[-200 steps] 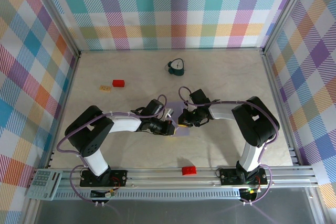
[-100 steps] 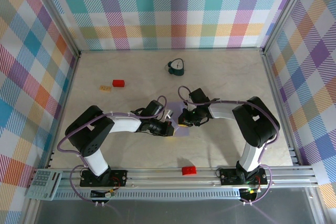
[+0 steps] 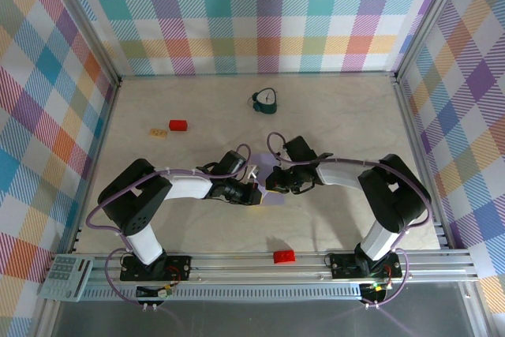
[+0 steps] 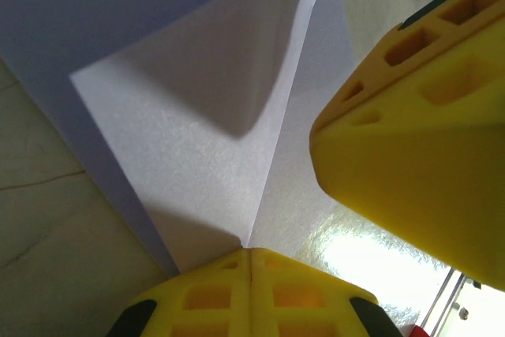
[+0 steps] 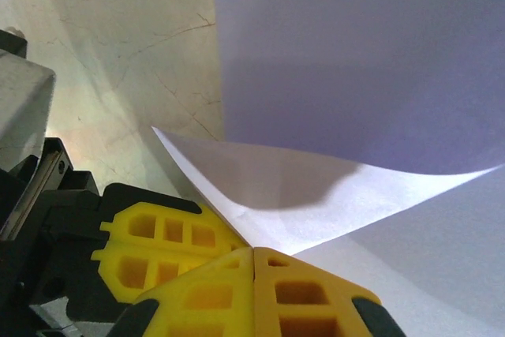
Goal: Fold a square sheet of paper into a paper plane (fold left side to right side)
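Top external view: your right pincer point(image 3: 271, 184) has slid left, near the left pincer point(image 3: 254, 192). Both pinch the paper point(image 3: 276, 199) tight, so the fold is under way.

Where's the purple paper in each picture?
Top external: purple paper near the middle of the cream table.
Left wrist: across the top and middle, one flap lifted.
Right wrist: upper right, a curled flap reaching the bottom middle.
Shared landmark: the cream table under it.
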`<state>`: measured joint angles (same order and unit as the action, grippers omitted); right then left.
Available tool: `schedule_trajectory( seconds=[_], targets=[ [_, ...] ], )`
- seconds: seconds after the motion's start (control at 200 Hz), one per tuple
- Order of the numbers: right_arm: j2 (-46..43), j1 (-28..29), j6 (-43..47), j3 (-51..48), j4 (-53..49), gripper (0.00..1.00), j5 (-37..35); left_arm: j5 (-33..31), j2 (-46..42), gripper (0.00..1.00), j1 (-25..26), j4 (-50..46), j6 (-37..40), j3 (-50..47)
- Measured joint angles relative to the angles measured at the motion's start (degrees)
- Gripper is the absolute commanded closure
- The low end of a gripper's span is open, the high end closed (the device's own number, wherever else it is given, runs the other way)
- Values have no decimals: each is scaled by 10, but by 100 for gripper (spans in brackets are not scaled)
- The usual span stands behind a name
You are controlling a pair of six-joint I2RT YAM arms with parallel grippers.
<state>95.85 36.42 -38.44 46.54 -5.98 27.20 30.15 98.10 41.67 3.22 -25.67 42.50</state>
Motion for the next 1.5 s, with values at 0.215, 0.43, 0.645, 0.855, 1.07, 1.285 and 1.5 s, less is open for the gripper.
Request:
schedule_trajectory(
  seconds=[0.215,0.43,0.645,0.855,1.07,1.285,1.5],
  targets=[
    [16,9,-2,0,12,100,0,0,0,100,0,0,2,0],
    [40,13,-2,1,15,100,0,0,0,100,0,0,2,0],
    [48,16,-1,7,13,100,-6,-2,0,100,0,-1,2,0],
    [49,16,5,18,-6,100,-22,-4,1,100,0,-2,2,1],
    [50,16,20,26,-23,100,-32,-7,1,100,0,-2,4,1],
    [50,-2,35,27,-31,100,-29,-9,1,100,0,0,4,1],
    [51,-37,51,35,-47,100,-32,-9,1,100,0,0,4,1]
  ],
)
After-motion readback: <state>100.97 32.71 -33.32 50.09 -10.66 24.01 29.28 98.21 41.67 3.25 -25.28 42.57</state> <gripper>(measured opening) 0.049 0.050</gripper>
